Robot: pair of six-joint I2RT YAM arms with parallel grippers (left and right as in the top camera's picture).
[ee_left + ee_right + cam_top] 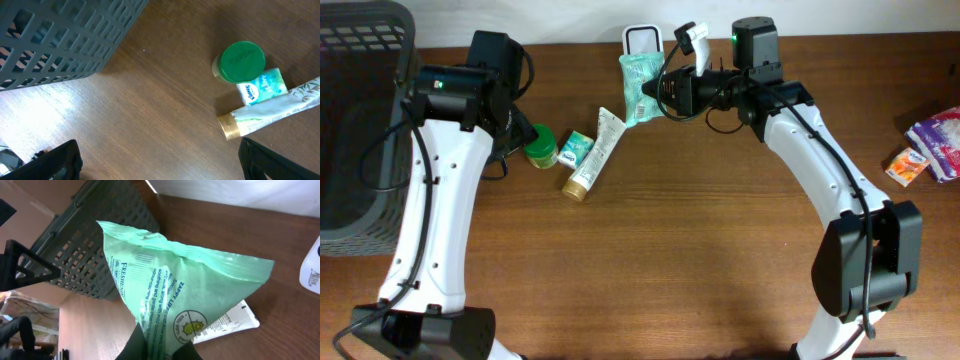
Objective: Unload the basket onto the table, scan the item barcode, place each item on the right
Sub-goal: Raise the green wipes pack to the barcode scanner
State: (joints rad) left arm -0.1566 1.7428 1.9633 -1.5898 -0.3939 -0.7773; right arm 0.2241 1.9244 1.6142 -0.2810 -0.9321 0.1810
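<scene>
- Looking from overhead, you see the right gripper holding the green wipes pouch off the table, just past the flat crimped end of the tube.
- The right wrist view shows you the grip itself. The dark fingers are pressed together on one corner of the pouch, and the rest of the pouch fans out beyond them.
- Only that view lets you read the pouch. "FRESHEN" runs off at a fold and "ZAPPY" sits beside a round yellow-and-green emblem, but the finer lines are only partly readable.
- A patch of fine stripes sits near the sealed edge, and you cannot tell from here whether it is the barcode.
- The overhead view shows you the white handheld scanner, farther beyond the tube than the pouch is.
- The left wrist view shows you the left gripper spread wide with bare wood between its fingers, well apart from the tube.
- That view also lets you read "Kleenex" on the small teal packet, which lies against the tube, with a green-lidded jar touching the packet's other side.
</scene>
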